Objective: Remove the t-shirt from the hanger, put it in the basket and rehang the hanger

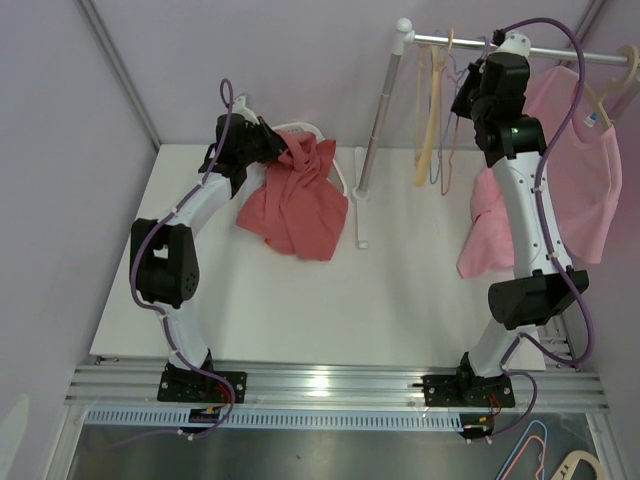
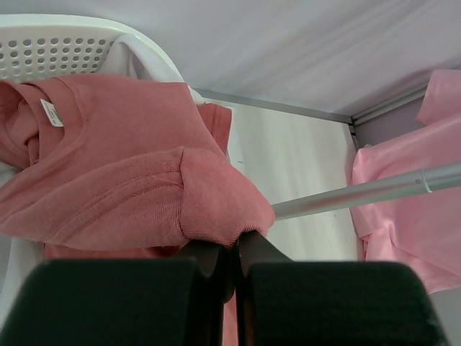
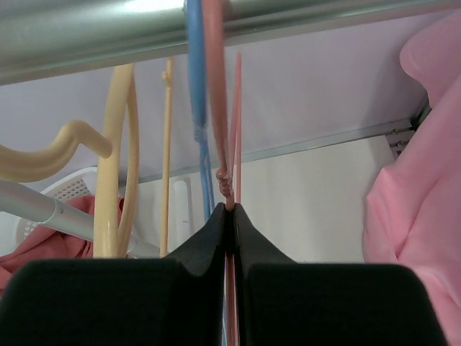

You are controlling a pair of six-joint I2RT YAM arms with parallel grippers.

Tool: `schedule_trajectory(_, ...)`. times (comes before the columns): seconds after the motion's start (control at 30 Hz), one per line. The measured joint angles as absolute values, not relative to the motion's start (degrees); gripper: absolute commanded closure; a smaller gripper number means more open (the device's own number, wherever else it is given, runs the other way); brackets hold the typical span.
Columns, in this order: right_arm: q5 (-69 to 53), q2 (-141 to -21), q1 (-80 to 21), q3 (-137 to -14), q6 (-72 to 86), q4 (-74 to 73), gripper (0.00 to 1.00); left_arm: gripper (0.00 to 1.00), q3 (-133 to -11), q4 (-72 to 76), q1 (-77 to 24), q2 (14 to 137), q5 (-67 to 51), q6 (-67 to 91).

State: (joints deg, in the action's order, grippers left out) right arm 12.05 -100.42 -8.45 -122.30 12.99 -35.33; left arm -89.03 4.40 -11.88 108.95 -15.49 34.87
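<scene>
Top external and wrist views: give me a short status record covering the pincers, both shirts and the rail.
left pincer: shut on a fold of the red t-shirt
red t-shirt: draped over the white basket rim
right pincer: shut on a thin pink hanger at the rail
pink t-shirt: hanging from the rail, on its hanger
yellow hanger: bare, on rail
</scene>
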Motion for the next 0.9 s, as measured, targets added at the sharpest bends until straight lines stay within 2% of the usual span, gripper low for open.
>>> schedule_trajectory(0.13, 13.28, -100.51, -8.32, -122.32, 12.91, -35.81, 0.81, 0.99, -89.03, 3.60, -11.88, 108.95, -15.73, 34.44)
schedule_trajectory(0.17, 13.47, -100.51, -8.05, -122.32, 12.91, -36.45, 0.66, 0.99, -89.06, 3.46, -11.88, 108.95, -15.79, 34.41)
schedule_trajectory(0.27, 14.04, -100.55, -7.35, -122.32, 12.95, -37.87, 0.42, 0.99, -89.21, 3.09, -11.90, 108.95, -16.01, 34.37)
schedule_trajectory(0.4, 14.70, -100.55, -6.52, -122.32, 12.88, -39.16, 0.26, 0.95, -90.11, 2.24, -11.97, 108.95, -16.75, 33.89)
schedule_trajectory(0.47, 15.31, -100.47, -6.33, -122.32, 12.97, -39.88, 0.23, 0.84, -90.63, 1.89, -12.12, 108.95, -16.73, 33.23)
schedule_trajectory(0.5, 15.59, -100.38, -6.13, -122.32, 13.02, -40.27, 0.23, 0.75, -90.96, 1.54, -12.25, 108.95, -16.69, 32.64)
schedule_trajectory(0.63, 16.32, -99.31, -4.93, -123.42, 13.26, -44.53, 0.21, 0.61, -93.80, -2.98, -12.99, 108.95, -14.94, 29.58)
schedule_trajectory(0.7, 17.26, -97.58, -3.66, -123.59, 13.34, -46.54, 0.21, 0.36, -96.79, -5.89, -13.43, 108.95, -13.82, 27.86)
schedule_trajectory(0.73, 17.78, -96.49, -2.90, -123.57, 13.37, -47.29, 0.21, 0.30, -98.32, -6.83, -13.58, 108.95, -13.41, 27.00)
schedule_trajectory(0.77, 18.35, -95.15, -1.85, -123.55, 13.43, -47.83, 0.21, 0.03, -99.74, -7.20, -13.69, 108.95, -12.97, 26.39)
schedule_trajectory(0.83, 19.20, -92.55, 0.71, -123.52, 13.47, -48.47, 0.21, 0.00, -101.30, -7.49, -13.85, 108.55, -12.14, 25.63)
schedule_trajectory(0.87, 19.86, -91.46, 2.04, -123.61, 13.45, -48.69, 0.13, 0.00, -101.54, -7.66, -13.89, 108.14, -11.86, 25.43)
schedule_trajectory(0.9, 20.86, -90.65, 3.22, -123.81, 13.45, -48.95, 0.09, 0.01, -101.84, -8.03, -13.93, 107.92, -11.66, 25.41)
